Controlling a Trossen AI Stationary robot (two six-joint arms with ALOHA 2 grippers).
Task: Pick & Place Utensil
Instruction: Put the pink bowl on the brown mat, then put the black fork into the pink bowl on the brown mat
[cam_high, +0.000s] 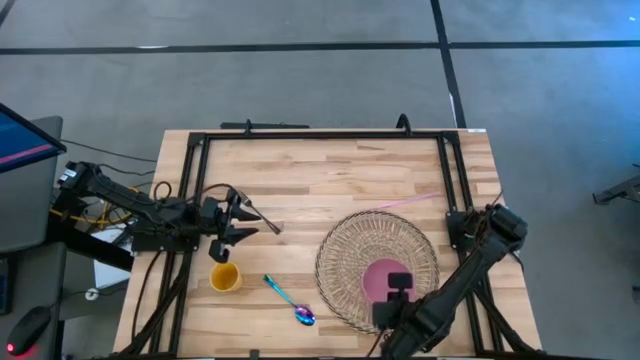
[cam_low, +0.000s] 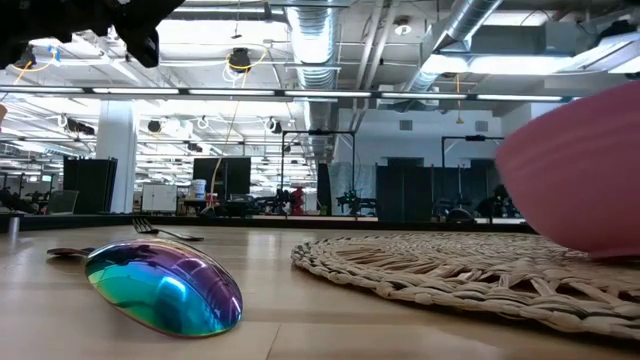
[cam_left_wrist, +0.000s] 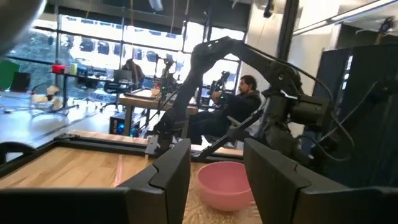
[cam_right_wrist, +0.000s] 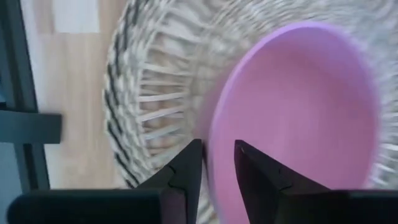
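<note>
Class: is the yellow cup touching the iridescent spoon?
Apart. The high view shows bare wood between the yellow cup and the handle end of the spoon.

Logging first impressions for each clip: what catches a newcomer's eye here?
The iridescent spoon lies on the wood table between a yellow cup and a round woven mat. A pink bowl sits on that mat, with the right hand poised at its rim. The left hand hovers behind the cup.
</note>
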